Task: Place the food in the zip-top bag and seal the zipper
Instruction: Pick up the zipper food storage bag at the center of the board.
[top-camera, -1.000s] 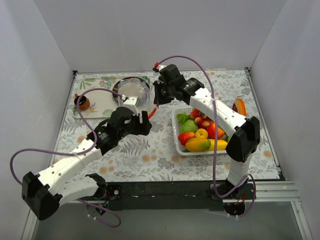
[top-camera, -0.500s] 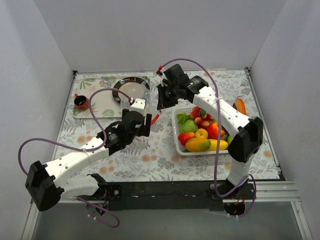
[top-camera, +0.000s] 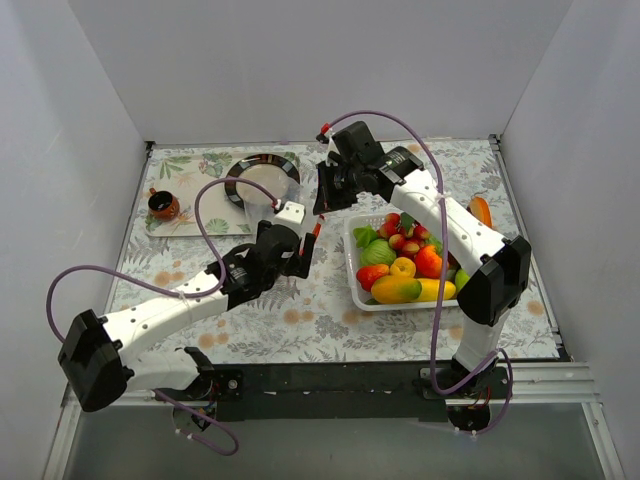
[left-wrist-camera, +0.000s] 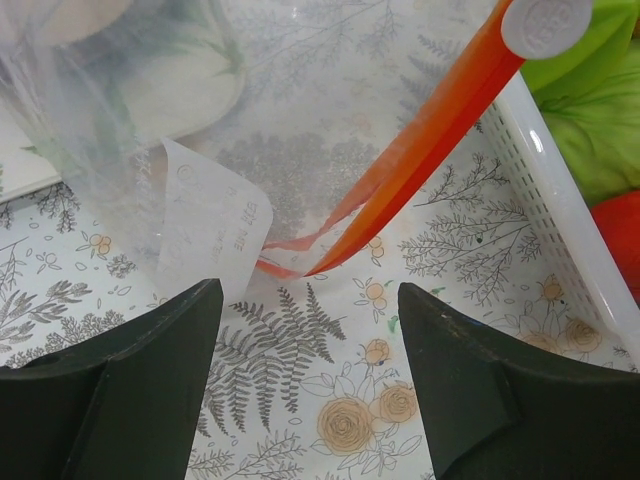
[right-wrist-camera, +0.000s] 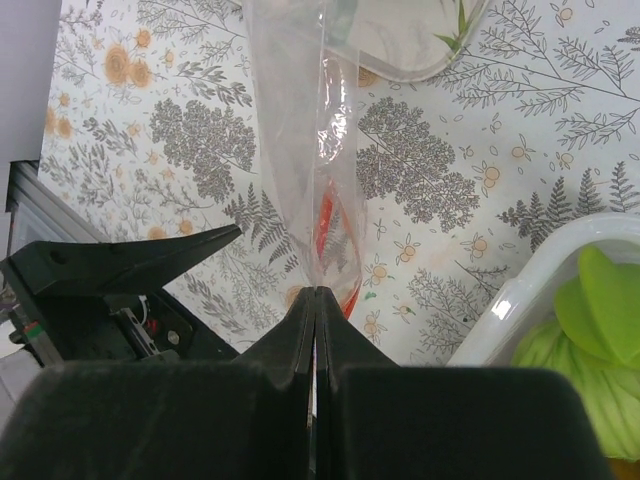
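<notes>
Right gripper (right-wrist-camera: 316, 292) is pinched shut on the clear crinkly zip-top bag (right-wrist-camera: 290, 120), hanging it just beside the white perforated plastic basket (left-wrist-camera: 560, 230); your left gripper (left-wrist-camera: 308, 300) is open, so centre it on one lip of the orange-red zipper strip (left-wrist-camera: 430, 130) only, then close.

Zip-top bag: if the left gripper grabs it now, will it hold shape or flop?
Probably floppy: the zip-top bag hangs crinkled from the shut right gripper. Likely light, since one pinch holds it up. The zipper looks stiffer, running fairly straight, so perhaps the better grab.
</notes>
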